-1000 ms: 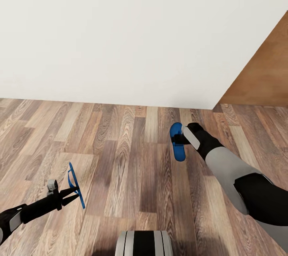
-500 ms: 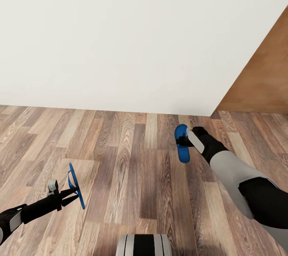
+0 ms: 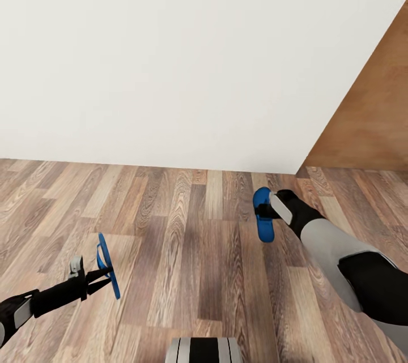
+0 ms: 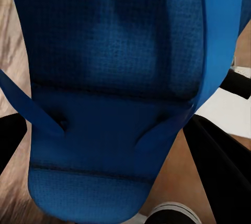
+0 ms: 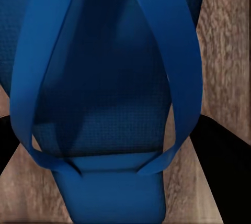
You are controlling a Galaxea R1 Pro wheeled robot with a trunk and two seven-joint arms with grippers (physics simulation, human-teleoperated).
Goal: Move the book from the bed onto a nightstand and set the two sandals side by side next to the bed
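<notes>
Head view, lower left of frame: left gripper (image 3: 97, 279), black w/ grey fittings, clamped on a flat bright-blue sandal (image 3: 105, 265) carried edge-on, sole roughly vertical, clear of the wood-plank floor (image 3: 187, 238). Centre-right of frame: right gripper (image 3: 265, 211) closed on the second blue sandal (image 3: 263, 221), oval sole showing broad-side, held well above the planks near the foot of the plain white wall (image 3: 170, 57). Brown wooden panel (image 3: 374, 114), upper right of frame, prob. a door or furniture side; cannot tell which. Left wrist view: textured blue sole and straps (image 4: 115, 77) pinched between dark fingers (image 4: 225, 171) at frame edges. Right wrist view: sandal straps (image 5: 104, 77) run up the frame centre, dark fingers (image 5: 222, 156) either side, planks behind. Bed, book, nightstands not visible here, so the robot appears to be in transit w/ both sandals in hand. Risks, as judged: (1) left sandal is gripped near one thin edge, so a base jolt or arm swing could let it pivot or slip out; (2) right sandal rides well clear of the floor, but it may twist in the jaws; (3) the two sandals are oriented differently, so unless both are levelled before release they could land askew rather than side by side.
</notes>
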